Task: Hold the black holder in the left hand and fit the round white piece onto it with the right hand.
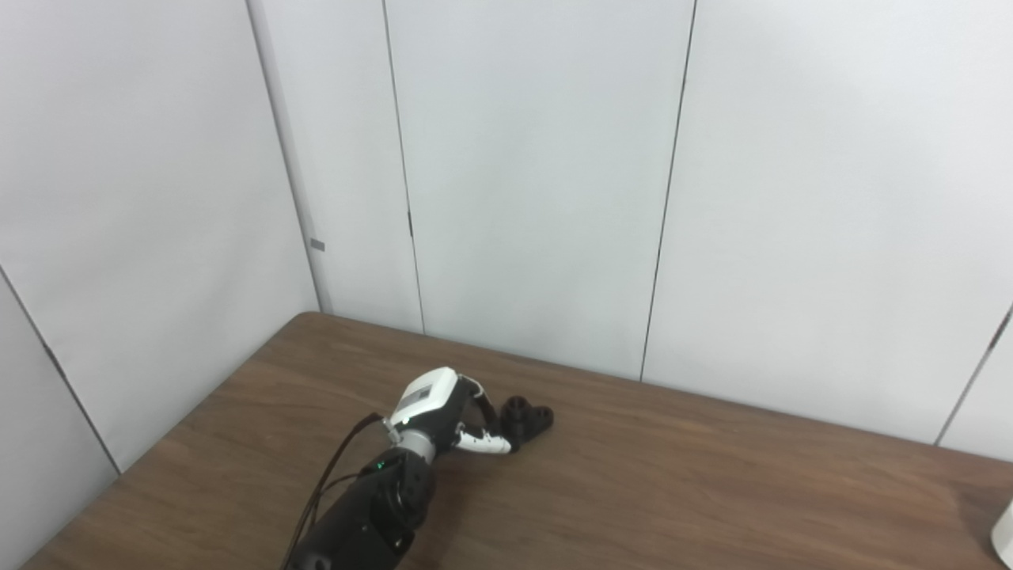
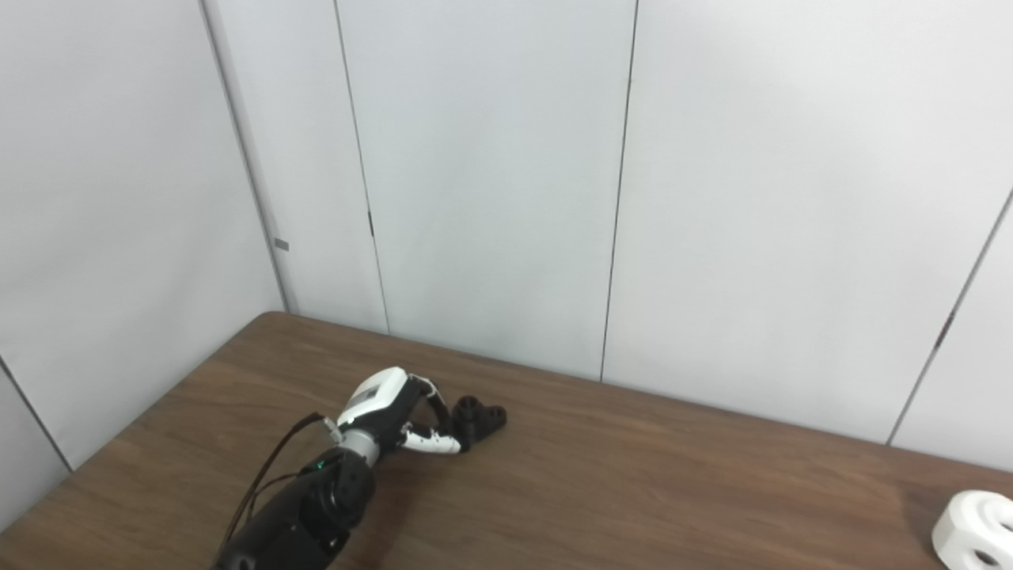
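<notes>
I count one black holder (image 2: 480, 419) mid-frame, one round white piece (image 2: 973, 529) lower right, and one hand (image 2: 396, 416) on one table (image 2: 633, 491).

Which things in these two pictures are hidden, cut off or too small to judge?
- Left hand grip: fingers reach the small black plastic holder on the brown wooden table, but contact is too small to judge in either view.
- Round white plastic piece: cut by the picture edge in both views.
- Right hand: outside both views.

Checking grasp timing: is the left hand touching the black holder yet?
Cannot tell. In both eye views the left hand reaches the black holder on the table, fingertips overlapping its edge; no clear contact or gap.
</notes>
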Robot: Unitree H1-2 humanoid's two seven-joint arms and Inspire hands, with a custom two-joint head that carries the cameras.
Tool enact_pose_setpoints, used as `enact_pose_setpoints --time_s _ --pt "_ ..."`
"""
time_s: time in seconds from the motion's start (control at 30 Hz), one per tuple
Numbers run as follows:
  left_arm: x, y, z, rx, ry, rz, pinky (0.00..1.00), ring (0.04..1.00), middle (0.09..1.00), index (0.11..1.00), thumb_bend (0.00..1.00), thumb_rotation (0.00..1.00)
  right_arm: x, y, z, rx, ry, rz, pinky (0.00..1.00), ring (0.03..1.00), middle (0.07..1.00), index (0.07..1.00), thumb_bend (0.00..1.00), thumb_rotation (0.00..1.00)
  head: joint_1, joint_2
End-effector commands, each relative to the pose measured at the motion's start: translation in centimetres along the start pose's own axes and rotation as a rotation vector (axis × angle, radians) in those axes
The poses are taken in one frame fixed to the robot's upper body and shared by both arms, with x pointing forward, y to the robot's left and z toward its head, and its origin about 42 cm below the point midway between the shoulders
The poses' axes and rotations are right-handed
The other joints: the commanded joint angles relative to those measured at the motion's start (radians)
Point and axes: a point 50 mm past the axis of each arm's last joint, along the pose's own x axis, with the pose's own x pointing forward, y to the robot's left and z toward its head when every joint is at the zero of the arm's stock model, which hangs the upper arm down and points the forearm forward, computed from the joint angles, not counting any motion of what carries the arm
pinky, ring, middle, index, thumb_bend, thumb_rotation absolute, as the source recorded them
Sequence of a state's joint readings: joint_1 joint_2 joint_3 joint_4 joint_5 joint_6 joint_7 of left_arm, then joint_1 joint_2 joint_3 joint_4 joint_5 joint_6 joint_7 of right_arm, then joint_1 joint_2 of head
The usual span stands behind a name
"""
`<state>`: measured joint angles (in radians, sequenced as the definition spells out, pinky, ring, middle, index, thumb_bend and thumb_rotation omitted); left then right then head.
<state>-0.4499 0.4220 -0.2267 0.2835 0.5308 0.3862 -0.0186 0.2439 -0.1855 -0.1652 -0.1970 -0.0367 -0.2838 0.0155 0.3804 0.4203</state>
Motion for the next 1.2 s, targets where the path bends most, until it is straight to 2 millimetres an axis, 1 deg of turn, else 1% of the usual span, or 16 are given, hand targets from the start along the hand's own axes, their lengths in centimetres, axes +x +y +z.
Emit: enact_pose_setpoints --time_s 0.0,0.1,0.2,0.27,0.4,0.47,0.53,0.63,0.73,0.8,0.83,0.87,0.97,1.07,1.17 --pt "-0.3 -1.2 0.6 -0.018 -0.031 -0.088 0.85 0.922 0.902 0.478 0.52 0.05 0.0 0.2 -0.4 -0.005 -0.015 -0.018 1.0 1.0 0.99 0.967 0.73 0.97 -0.005 0.001" --pt "-0.5 -1.4 1.1 -0.024 -0.084 -0.1 0.88 0.945 0.893 0.477 0.52 0.05 0.0 0.3 -0.2 -0.015 -0.008 -0.019 0.98 0.993 0.986 0.962 0.73 0.97 -0.021 0.006" --pt "-0.9 -1.5 1.7 -0.033 -0.114 -0.114 0.89 0.952 0.909 0.477 0.52 0.05 -0.1 0.5 0.1 -0.018 -0.007 -0.024 1.0 0.994 0.977 0.955 0.72 0.97 -0.04 0.013" --pt "-1.3 -1.6 2.3 -0.034 -0.127 -0.124 0.93 0.964 0.933 0.478 0.51 0.06 -0.2 0.6 0.3 -0.013 -0.004 -0.025 1.0 0.995 0.972 0.95 0.7 0.97 -0.05 0.015" --pt "-1.9 -2.1 3.3 -0.043 -0.169 -0.149 0.97 0.965 0.936 0.478 0.52 0.05 -0.2 0.7 0.4 -0.004 -0.004 -0.021 1.0 0.989 0.965 0.948 0.71 0.97 -0.077 0.022" --pt "-2.3 -2.4 3.8 -0.041 -0.197 -0.16 0.98 0.966 0.937 0.477 0.52 0.05 -0.1 0.8 0.5 0.003 -0.013 -0.014 1.0 0.99 0.967 0.941 0.7 0.96 -0.091 0.027" --pt "-2.5 -2.6 4.1 -0.04 -0.223 -0.169 0.99 0.968 0.938 0.477 0.52 0.05 -0.1 0.8 0.5 0.0 -0.025 -0.007 1.0 0.991 0.969 0.941 0.69 0.95 -0.116 0.032" --pt "-2.9 -2.8 4.5 -0.045 -0.268 -0.184 1.0 0.976 0.94 0.478 0.52 0.05 -0.1 0.9 0.5 -0.011 -0.048 -0.009 0.92 0.954 0.947 0.926 0.69 0.94 -0.146 0.04" --pt "-3.4 -2.9 5.1 -0.055 -0.293 -0.204 1.0 0.987 0.948 0.477 0.52 0.05 -0.1 1.2 0.8 0.001 -0.054 -0.005 0.9 0.938 0.936 0.916 0.69 0.91 -0.177 0.045" --pt "-3.8 -3.0 5.5 -0.065 -0.304 -0.21 1.0 0.989 0.948 0.477 0.52 0.05 -0.1 1.4 0.9 0.01 -0.055 0.002 0.87 0.929 0.932 0.913 0.71 0.89 -0.196 0.049" --pt "-3.9 -3.2 5.7 -0.074 -0.317 -0.214 1.0 0.99 0.947 0.477 0.52 0.05 0.0 1.4 0.8 0.017 -0.059 0.014 0.87 0.93 0.936 0.915 0.72 0.89 -0.214 0.053" --pt "-4.1 -3.4 5.8 -0.08 -0.332 -0.215 1.0 0.992 0.946 0.477 0.52 0.05 0.0 1.3 0.7 0.014 -0.062 0.023 0.88 0.946 0.956 0.924 0.74 0.87 -0.214 0.053" --pt "-4.4 -3.8 6.0 -0.096 -0.384 -0.217 1.0 0.986 0.94 0.477 0.52 0.05 -0.2 1.3 0.9 0.007 -0.05 0.04 0.85 0.948 0.963 0.923 0.79 0.86 -0.258 0.062" --pt "-4.5 -4.2 6.2 -0.1 -0.428 -0.218 0.99 0.974 0.934 0.477 0.52 0.05 -0.5 1.6 1.4 0.017 -0.019 0.043 0.87 0.942 0.955 0.915 0.83 0.84 -0.297 0.068" --pt "-4.9 -4.3 6.6 -0.102 -0.449 -0.229 1.0 0.974 0.934 0.478 0.52 0.05 -0.7 1.9 1.8 0.01 0.008 0.034 0.81 0.92 0.933 0.899 0.87 0.83 -0.326 0.077"
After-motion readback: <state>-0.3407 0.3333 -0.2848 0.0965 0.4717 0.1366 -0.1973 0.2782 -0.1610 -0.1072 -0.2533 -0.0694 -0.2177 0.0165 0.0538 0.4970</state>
